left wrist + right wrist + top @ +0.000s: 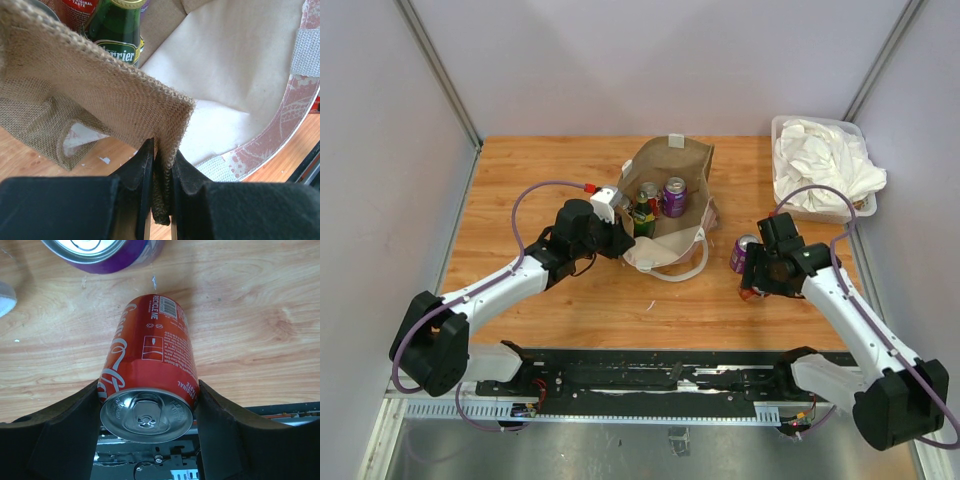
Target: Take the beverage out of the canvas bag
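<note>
The canvas bag stands open mid-table, its tan weave and pale lining filling the left wrist view. My left gripper is shut on the bag's near left rim, the cloth pinched between the jaws. Inside the bag are a green bottle, a purple can and a red-labelled can. Right of the bag, my right gripper is shut on a red cola can, both fingers pressed to its sides, its base down by the tabletop.
A second purple can stands on the wood just beyond the red can. A clear bin of white cloth sits at the back right. The bag's white handle loop lies on the table in front. The arms' base rail runs along the near edge.
</note>
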